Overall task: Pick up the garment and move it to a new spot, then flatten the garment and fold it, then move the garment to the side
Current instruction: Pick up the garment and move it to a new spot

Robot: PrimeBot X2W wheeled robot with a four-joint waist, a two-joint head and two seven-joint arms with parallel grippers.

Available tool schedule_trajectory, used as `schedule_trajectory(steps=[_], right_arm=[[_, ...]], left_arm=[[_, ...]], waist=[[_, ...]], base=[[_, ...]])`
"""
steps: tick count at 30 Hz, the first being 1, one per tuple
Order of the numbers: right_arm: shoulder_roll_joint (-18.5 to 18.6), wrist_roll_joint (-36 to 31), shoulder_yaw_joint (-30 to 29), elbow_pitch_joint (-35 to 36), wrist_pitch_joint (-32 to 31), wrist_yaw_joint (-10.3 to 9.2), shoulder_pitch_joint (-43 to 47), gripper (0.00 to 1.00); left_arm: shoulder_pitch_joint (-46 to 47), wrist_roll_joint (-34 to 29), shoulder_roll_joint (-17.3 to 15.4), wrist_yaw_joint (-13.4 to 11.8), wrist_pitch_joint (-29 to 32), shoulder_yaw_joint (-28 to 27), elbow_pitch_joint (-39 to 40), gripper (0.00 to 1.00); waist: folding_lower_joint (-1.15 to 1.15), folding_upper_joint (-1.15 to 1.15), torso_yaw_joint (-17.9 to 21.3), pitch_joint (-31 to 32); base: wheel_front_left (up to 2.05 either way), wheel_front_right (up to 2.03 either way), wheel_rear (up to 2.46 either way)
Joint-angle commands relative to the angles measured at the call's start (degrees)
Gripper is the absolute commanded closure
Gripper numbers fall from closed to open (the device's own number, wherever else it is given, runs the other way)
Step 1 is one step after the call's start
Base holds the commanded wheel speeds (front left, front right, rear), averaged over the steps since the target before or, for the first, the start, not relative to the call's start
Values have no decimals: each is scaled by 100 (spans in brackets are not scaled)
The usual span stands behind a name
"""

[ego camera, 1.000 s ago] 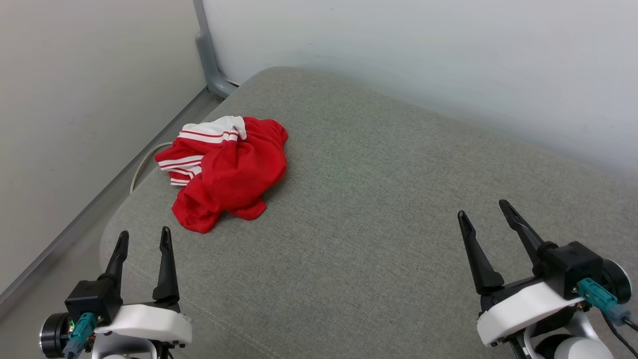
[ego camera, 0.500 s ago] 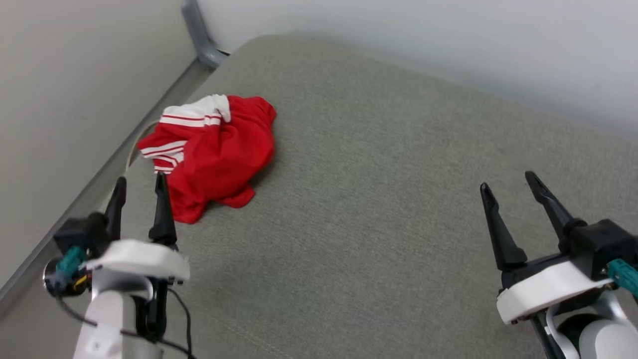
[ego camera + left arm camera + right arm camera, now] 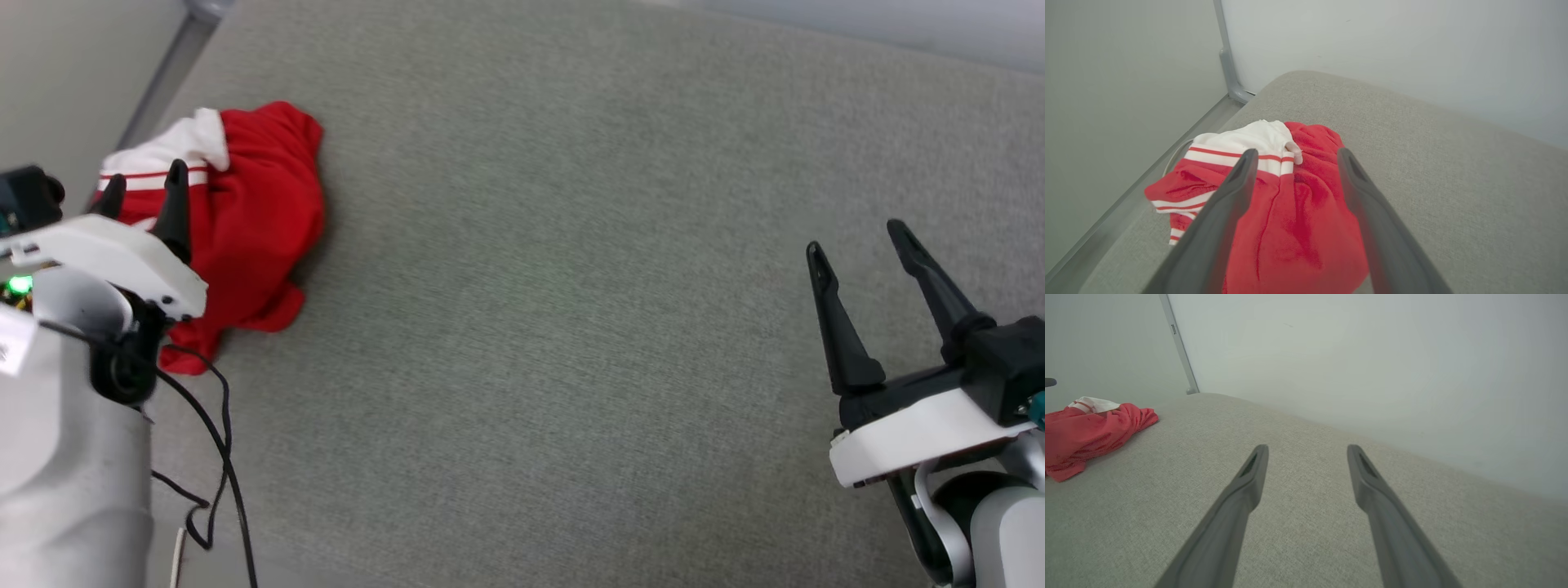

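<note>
Two long dark fingers of the left gripper [image 3: 145,175] stand wide apart with nothing between them, poised over the garment [image 3: 253,212], a crumpled red shirt with a white, red-striped sleeve. The garment lies in a heap near the left edge of a grey cushion [image 3: 571,343], close to the corner where a metal post [image 3: 1229,69] meets the pale wall [image 3: 1392,49]. In the left wrist view the fingers frame the heap, and the white sleeve lies by the left fingertip. Whether the tips touch the cloth I cannot tell. The right gripper [image 3: 855,238] hovers well apart from the garment, over bare cushion at the lower right. Its fingers are also spread wide and hold nothing. A black cable [image 3: 224,433] hangs from the left arm across the cushion's near edge.
</note>
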State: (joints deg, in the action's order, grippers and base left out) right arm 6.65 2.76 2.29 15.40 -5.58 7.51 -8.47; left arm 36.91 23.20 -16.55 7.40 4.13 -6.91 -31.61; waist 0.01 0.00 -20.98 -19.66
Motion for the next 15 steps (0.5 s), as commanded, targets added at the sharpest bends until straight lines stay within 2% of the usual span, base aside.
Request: schedule_trajectory(steps=[1,7,10,15], right_arm=[[29,-36,-17,19,17,-4,-110,0],[76,-65,56,9,40,-4,-310,0],[107,-54,109,-7,56,-4,-407,0],[164,-52,143,0,73,-4,-566,0]], left_arm=[[174,64,-91,10,165,91,-89,0],[719,859,-740,5,1477,182,-637,0],[924,1060,-1001,6,2091,188,-872,0],[1117,1200,-1227,6,2703,241,-1126,0]], waist=[[-1,0,264,-311],[-1,0,536,-720],[-1,0,645,-896],[-1,0,760,-1193]], base=[[0,0,0],[0,0,0],[0,0,0],[0,0,0]])
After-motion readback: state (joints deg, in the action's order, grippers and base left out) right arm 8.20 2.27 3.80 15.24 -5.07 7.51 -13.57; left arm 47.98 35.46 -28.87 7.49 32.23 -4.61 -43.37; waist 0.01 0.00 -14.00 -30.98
